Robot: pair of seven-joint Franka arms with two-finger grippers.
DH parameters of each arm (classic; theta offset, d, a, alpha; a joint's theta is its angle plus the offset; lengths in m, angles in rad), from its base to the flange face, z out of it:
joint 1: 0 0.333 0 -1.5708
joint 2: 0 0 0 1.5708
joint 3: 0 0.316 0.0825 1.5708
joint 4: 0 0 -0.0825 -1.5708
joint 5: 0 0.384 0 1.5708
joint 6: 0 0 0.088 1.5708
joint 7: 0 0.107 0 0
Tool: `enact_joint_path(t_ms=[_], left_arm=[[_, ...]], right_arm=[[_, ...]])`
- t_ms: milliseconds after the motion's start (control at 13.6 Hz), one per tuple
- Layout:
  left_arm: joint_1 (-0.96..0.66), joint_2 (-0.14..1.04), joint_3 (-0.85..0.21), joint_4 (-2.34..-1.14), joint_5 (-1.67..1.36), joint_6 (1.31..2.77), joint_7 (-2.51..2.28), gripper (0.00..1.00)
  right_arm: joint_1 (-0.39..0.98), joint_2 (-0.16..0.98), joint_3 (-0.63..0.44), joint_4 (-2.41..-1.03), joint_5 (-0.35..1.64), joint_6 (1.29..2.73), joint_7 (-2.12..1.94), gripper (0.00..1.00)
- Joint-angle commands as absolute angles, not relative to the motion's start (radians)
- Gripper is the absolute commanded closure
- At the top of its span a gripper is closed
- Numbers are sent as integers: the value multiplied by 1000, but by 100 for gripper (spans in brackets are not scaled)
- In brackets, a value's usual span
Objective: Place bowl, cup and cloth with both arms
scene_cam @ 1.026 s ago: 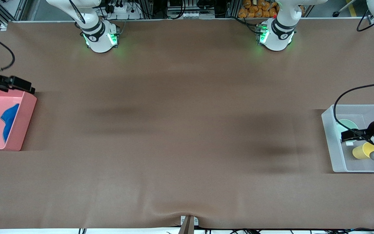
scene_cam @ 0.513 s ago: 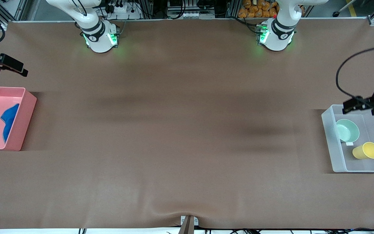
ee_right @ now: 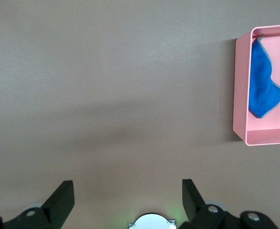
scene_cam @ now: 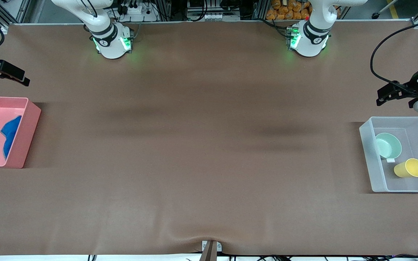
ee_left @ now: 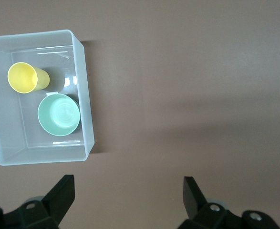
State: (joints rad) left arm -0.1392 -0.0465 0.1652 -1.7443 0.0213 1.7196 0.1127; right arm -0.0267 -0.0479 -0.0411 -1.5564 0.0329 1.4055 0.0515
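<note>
The mint-green bowl (scene_cam: 388, 145) (ee_left: 58, 114) stands upright in a clear plastic bin (scene_cam: 367, 159) (ee_left: 82, 95) at the left arm's end of the table. The yellow cup (scene_cam: 408, 168) (ee_left: 27, 78) stands upright beside it, nearer the front camera. The blue cloth (scene_cam: 11, 134) (ee_right: 264, 86) lies crumpled in a pink bin (scene_cam: 31, 134) (ee_right: 240, 95) at the right arm's end. My left gripper (scene_cam: 385, 95) (ee_left: 129, 183) hangs open and empty over bare table beside the clear bin. My right gripper (scene_cam: 20, 76) (ee_right: 128, 187) hangs open and empty over bare table beside the pink bin.
Brown cover spans the table between the two bins. The arm bases (scene_cam: 113, 41) (scene_cam: 308, 40) glow green along the table's edge farthest from the front camera. A black cable (scene_cam: 376, 61) loops from the left wrist. A wrinkle (scene_cam: 209, 237) runs in the cover at the near edge.
The left gripper has risen out of the clear bin and drawn back toward the bases, uncovering bowl and cup. The right gripper left the pink bin the same way, then stayed still.
</note>
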Motion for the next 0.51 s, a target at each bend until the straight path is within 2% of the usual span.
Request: enact_joint_path(t_ms=[0,147,440], left_arm=[[-137,-6,176,-1688,14,1736,109,0],[-138,46,175,-1591,14,1711,112,0],[-137,40,169,-1572,21,1706,141,0]], right_arm=[[-29,-67,-43,-1578,43,1413,43,0],[-41,-66,-46,-1578,41,1410,43,0],[-66,-64,-46,-1582,41,1404,43,0]])
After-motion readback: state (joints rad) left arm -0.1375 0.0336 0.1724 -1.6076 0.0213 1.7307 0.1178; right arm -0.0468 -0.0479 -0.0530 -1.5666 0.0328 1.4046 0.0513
